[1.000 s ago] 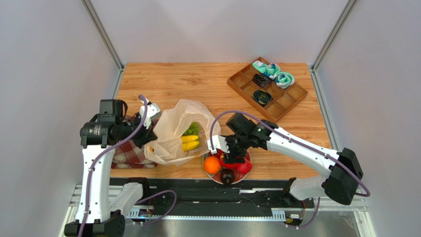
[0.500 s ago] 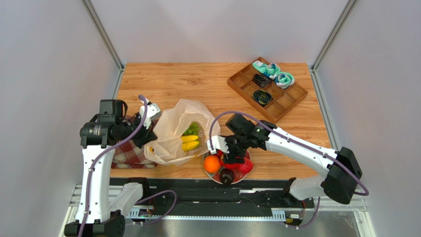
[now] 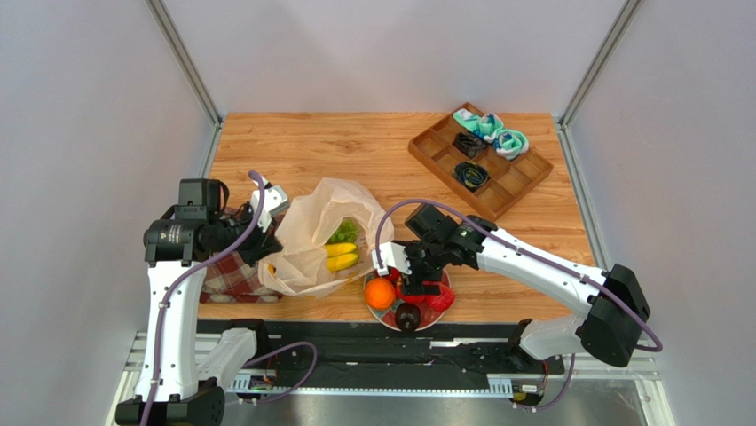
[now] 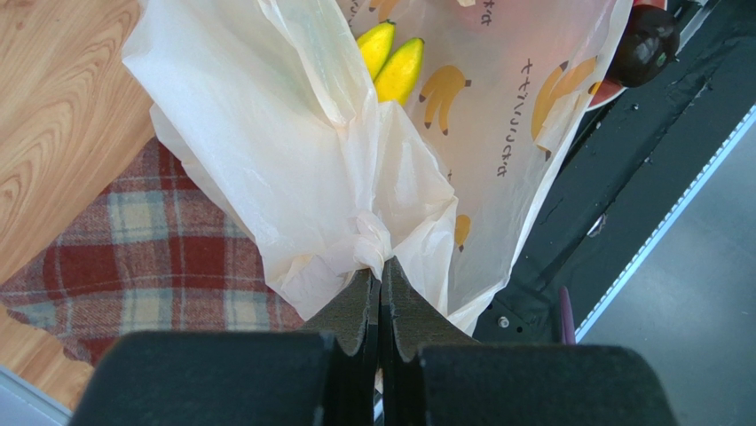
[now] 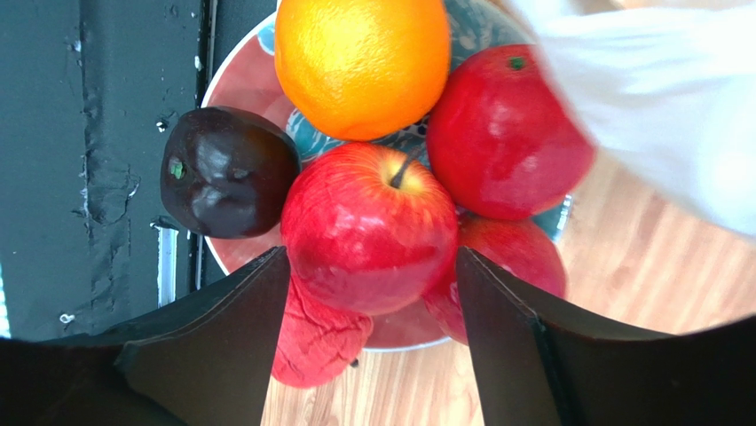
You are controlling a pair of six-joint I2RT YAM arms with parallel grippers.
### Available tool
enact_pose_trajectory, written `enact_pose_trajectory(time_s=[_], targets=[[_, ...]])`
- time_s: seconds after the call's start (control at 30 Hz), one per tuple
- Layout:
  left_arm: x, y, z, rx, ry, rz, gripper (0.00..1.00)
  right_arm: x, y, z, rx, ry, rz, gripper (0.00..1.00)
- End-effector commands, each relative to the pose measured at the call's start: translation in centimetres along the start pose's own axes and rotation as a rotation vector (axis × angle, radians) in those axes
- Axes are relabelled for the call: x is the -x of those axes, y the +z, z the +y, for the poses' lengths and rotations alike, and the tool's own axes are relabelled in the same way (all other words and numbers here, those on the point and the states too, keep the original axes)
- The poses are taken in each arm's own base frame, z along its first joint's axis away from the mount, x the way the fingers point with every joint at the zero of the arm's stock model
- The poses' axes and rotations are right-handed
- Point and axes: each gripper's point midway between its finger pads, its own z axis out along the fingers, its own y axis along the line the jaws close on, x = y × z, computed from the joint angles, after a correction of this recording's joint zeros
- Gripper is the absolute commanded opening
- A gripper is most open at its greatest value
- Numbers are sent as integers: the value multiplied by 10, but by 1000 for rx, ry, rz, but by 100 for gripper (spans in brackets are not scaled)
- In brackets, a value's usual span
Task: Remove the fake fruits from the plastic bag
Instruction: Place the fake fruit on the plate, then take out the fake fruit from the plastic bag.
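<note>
The plastic bag lies open on the table with yellow bananas and green grapes inside. My left gripper is shut on a bunched fold of the bag, its tips pinching the plastic; the bananas show above. My right gripper hangs over the plate, its jaws open above a red apple resting on the pile. Around it lie an orange, a dark purple fruit, another red fruit and a strawberry.
A red plaid cloth lies under the bag's left side near the table's front edge. A wooden compartment tray with rolled cloths and black items stands at the back right. The plate sits at the front edge next to the black rail.
My right gripper has opened slightly wider over the plate. The left arm and the bag have not moved.
</note>
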Motion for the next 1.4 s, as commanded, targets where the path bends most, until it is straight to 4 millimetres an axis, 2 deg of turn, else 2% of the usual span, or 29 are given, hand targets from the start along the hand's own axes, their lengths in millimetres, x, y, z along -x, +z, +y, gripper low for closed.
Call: enact_pose_trajectory(time_s=[0.0, 0.1, 0.13, 0.2, 0.33, 0.43, 0.5, 0.53, 0.57, 0.63, 0.67, 0.77, 0.8, 0.87, 0.9, 0.97, 1.0, 1.03, 1.07, 1.1, 1.13, 1.17, 1.2, 1.23, 1.27, 1.3, 1.33, 1.37], targets=[[-7, -5, -14, -35, -27, 23, 0, 42, -41, -29, -104, -18, -76, 76], [-9, -5, -14, -27, -24, 28, 0, 63, -58, -41, -130, -9, -128, 77], [-9, -5, -13, -22, -25, 29, 0, 79, -70, -48, -157, -20, -168, 77], [-8, -7, -14, -19, -23, 22, 0, 100, -81, -53, -162, -18, -232, 77], [-2, -13, -20, -19, -22, -1, 0, 151, -105, -79, -222, 26, -374, 78], [1, -18, -25, -18, -21, -13, 0, 176, -113, -100, -290, 73, -470, 78], [2, -21, -27, -7, -13, -21, 0, 187, -106, -104, -256, 78, -503, 70], [2, -22, -27, -3, -15, -22, 0, 191, -101, -103, -234, 78, -506, 67], [2, -23, -27, 1, -12, -22, 0, 193, -86, -103, -197, 84, -489, 58], [4, -27, -29, 9, -6, -27, 0, 187, -64, -98, -140, 109, -447, 49], [3, -29, -33, 4, -8, -22, 0, 184, -45, -98, -120, 128, -415, 42], [8, -43, -48, -4, 38, -49, 0, 176, -14, -111, -152, 272, -370, 33], [12, -51, -53, 8, 67, -68, 0, 171, 3, -123, -182, 334, -356, 33], [8, -59, -65, 3, 86, -60, 0, 169, 18, -133, -212, 479, -358, 32], [7, -66, -70, 14, 105, -63, 0, 165, 32, -144, -246, 519, -356, 32], [-2, -72, -67, 82, 69, -27, 0, 159, 48, -151, -291, 622, -347, 31], [-7, -78, -67, 132, 81, -24, 0, 162, 54, -155, -316, 628, -361, 31], [-16, -83, -60, 200, 104, 12, 0, 158, 73, -143, -305, 623, -322, 29], [-23, -89, -61, 247, 144, 14, 0, 158, 79, -138, -313, 601, -305, 25], [-32, -89, -57, 273, 160, 42, 0, 158, 89, -128, -292, 581, -286, 24], [-43, -93, -48, 326, 190, 98, 0, 160, 103, -104, -249, 551, -257, 24], [-54, -94, -44, 353, 194, 134, 0, 160, 109, -94, -246, 534, -243, 23], [-77, -90, -34, 375, 167, 237, 0, 161, 114, -87, -250, 518, -232, 22], [-88, -88, -29, 384, 157, 289, 0, 163, 122, -77, -239, 495, -221, 22], [-100, -87, -27, 393, 145, 329, 0, 163, 124, -77, -239, 489, -220, 21], [-119, -81, -24, 387, 112, 405, 0, 161, 124, -82, -262, 496, -214, 21], [-126, -79, -24, 387, 100, 423, 0, 158, 124, -90, -296, 503, -204, 17], [-134, -76, -27, 390, 96, 426, 0, 155, 119, -106, -383, 518, -197, 13]])
